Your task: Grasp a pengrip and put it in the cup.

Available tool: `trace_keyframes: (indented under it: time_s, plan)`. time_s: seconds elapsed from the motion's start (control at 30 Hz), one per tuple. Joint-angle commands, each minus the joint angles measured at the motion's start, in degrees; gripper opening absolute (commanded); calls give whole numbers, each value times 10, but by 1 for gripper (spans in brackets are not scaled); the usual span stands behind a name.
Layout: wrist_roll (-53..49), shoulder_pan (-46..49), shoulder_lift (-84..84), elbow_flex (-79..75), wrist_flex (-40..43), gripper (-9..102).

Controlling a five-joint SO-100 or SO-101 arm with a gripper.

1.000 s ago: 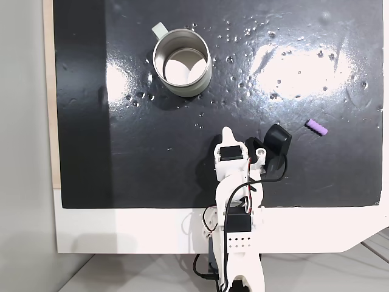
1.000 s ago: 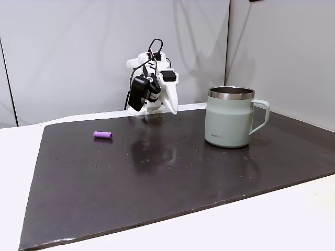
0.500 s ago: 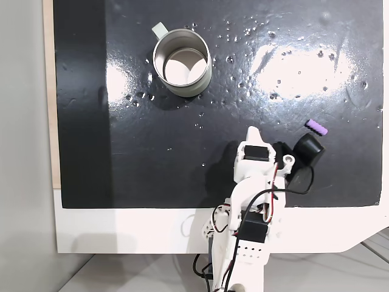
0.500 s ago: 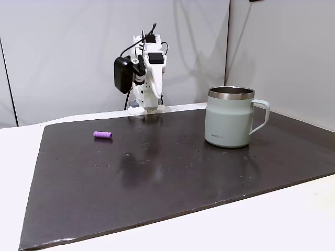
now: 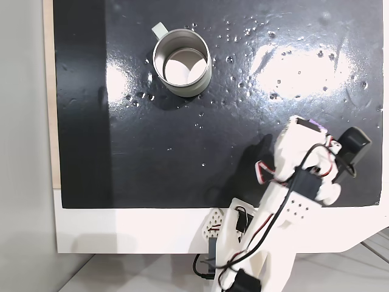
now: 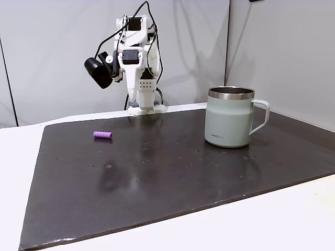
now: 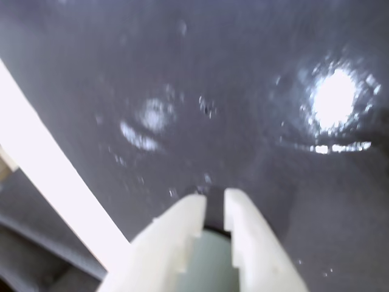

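The purple ribbed pengrip [image 6: 103, 135] lies on the dark mat, left of the arm in a fixed view. From above, my arm covers most of it and only a purple sliver [image 5: 316, 126] shows. The silver-grey cup [image 5: 181, 64] stands upright at the mat's far left; from the side, the cup [image 6: 230, 117] is at the right with its handle outward. My gripper [image 5: 299, 123] hangs above the mat, to the side of the pengrip. In the wrist view the gripper [image 7: 211, 194] has its white fingers almost together, with nothing held.
The black mat [image 5: 121, 152] lies on a white table [image 5: 121, 231], whose edge shows as a pale strip [image 7: 55, 182] in the wrist view. The arm's base [image 6: 141, 109] sits at the mat's rear edge. A black camera [image 6: 98, 72] juts from the wrist.
The arm has swung right in the top view, left in the side view, and risen, its fingers still short of the pengrip. Pengrip and cup have not moved.
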Motion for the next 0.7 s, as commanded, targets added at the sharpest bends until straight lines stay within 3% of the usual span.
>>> trace_keyframes:
  time_s: [0.0, 0.3, 0.67]
  plan:
    - [-12, 39, -77, -93, 21, 19]
    - [-58, 100, -239, -226, 65, 29]
    - [-110, 137, -411, -307, 67, 30]
